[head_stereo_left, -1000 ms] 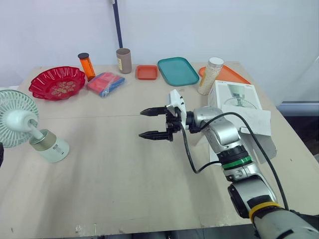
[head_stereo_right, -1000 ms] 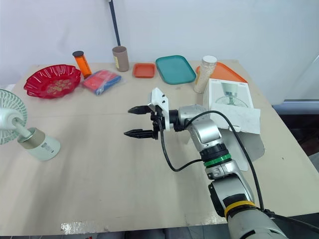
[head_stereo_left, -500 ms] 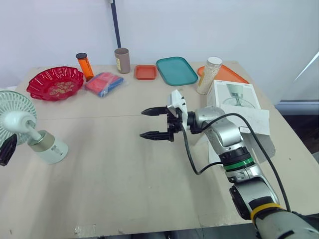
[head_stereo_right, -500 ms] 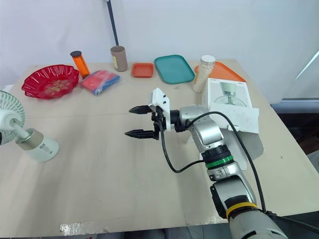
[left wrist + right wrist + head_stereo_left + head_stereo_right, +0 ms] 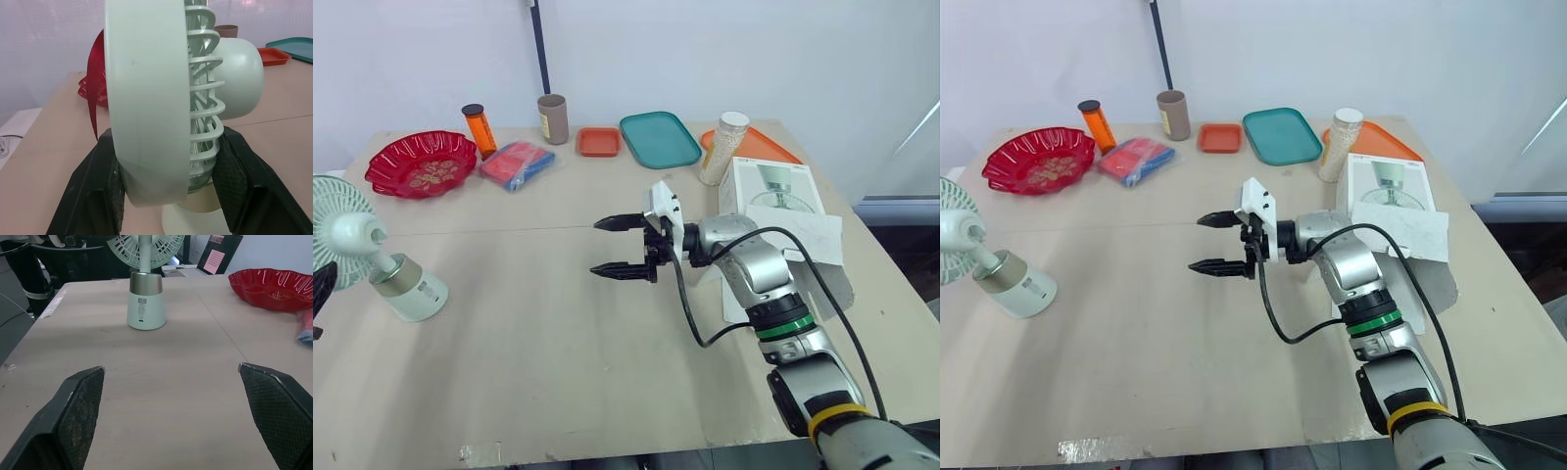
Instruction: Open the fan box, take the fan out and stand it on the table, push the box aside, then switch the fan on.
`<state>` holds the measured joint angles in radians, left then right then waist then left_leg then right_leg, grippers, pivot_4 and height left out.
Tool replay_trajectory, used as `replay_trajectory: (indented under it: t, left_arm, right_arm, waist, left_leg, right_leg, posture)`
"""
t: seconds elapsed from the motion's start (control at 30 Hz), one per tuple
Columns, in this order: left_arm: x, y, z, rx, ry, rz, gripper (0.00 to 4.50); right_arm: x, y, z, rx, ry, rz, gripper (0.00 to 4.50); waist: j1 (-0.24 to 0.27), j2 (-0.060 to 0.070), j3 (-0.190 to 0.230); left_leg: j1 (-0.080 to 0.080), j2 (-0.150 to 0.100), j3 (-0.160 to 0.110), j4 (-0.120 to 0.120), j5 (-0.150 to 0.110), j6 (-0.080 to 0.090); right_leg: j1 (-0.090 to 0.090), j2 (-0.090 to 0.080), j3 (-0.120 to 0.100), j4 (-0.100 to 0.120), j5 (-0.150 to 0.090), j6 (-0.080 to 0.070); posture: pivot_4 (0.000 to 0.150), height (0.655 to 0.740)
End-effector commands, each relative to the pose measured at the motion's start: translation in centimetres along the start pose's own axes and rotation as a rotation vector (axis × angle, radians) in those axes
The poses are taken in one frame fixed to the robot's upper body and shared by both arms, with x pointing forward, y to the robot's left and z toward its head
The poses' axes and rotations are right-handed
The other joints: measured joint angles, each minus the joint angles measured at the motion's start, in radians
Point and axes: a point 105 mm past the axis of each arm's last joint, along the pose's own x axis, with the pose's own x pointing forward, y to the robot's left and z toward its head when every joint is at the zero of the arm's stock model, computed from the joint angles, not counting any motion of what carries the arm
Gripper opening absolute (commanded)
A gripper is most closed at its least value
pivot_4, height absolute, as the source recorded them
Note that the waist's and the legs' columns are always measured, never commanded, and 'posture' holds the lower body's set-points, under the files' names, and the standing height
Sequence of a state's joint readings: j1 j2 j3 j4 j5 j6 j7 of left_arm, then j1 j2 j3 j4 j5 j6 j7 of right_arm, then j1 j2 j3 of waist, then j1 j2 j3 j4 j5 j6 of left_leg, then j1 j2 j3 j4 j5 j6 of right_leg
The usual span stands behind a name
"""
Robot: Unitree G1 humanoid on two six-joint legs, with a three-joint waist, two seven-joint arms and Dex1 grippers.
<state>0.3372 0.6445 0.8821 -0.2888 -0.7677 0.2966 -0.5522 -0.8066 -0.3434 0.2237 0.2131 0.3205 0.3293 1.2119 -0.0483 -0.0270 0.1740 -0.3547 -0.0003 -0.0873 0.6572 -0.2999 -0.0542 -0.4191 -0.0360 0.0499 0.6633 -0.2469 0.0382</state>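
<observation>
Head eyes overlook the table (image 5: 558, 372); both wrist cameras face the fan (image 5: 145, 303).

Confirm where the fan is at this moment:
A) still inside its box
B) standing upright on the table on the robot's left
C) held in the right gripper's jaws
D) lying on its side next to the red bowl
B. The fan stands upright on its base on the table at the robot's left. The right gripper hangs over mid-table with its jaws open and empty, and the box lies far to the right.
</observation>
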Motion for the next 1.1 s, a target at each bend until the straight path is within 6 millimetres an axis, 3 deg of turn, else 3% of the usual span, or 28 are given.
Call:
replay_trajectory:
  t: [0.03, 0.37, 0.57, 0.83, 1.1]
  left_arm:
    - [0.0, -1.2, 2.3, 0.008, -0.074, -0.031, 1.93]
    - [3.4, -7.4, 5.5, 0.012, -0.182, -0.167, 1.93]
    - [5.9, -12.7, 6.0, 0.020, -0.217, -0.276, 1.93]
    - [7.7, -13.9, 4.7, -0.013, -0.204, -0.269, 1.93]
    - [8.7, -14.9, 4.7, -0.030, -0.204, -0.312, 1.93]
  right_arm:
    - [0.4, 0.0, 1.6, -0.053, -0.031, 0.001, 4.50]
    - [3.4, -0.7, 3.7, -0.055, -0.013, -0.068, 4.50]
    - [4.8, -2.7, 4.9, 0.032, -0.003, -0.225, 4.50]
    - [6.8, -2.7, 5.8, 0.102, -0.025, -0.300, 4.50]
    - [8.0, -3.0, 5.2, 0.159, -0.030, -0.370, 4.50]
  waist:
    - [0.000, 0.000, 0.000]
    - [0.001, -0.002, 0.000]
    - [0.001, -0.001, 0.000]
    - [-0.001, -0.001, 0.000]
    - [0.000, -0.002, 0.000]
  left_leg:
    - [0.000, 0.000, 0.000, 0.000, 0.000, 0.000]
    - [-0.005, -0.001, -0.003, 0.000, 0.001, -0.003]
    - [-0.007, -0.002, -0.004, 0.000, 0.002, -0.005]
    - [-0.008, -0.002, -0.003, 0.000, 0.003, -0.005]
    - [-0.013, -0.003, -0.007, 0.002, 0.003, -0.006]
  right_leg:
    - [0.000, 0.000, 0.000, 0.000, 0.000, 0.000]
    - [-0.004, -0.001, -0.002, 0.000, 0.001, -0.001]
    - [-0.006, -0.001, -0.002, 0.001, 0.001, -0.001]
    - [-0.008, -0.001, -0.001, 0.002, 0.001, -0.001]
    - [-0.011, -0.002, -0.004, 0.002, 0.001, -0.001]
  posture:
    - [0.150, 0.7400]
    - [0.150, 0.7400]
    - [0.150, 0.7400]
    - [0.150, 0.7400]
    - [0.150, 0.7400]
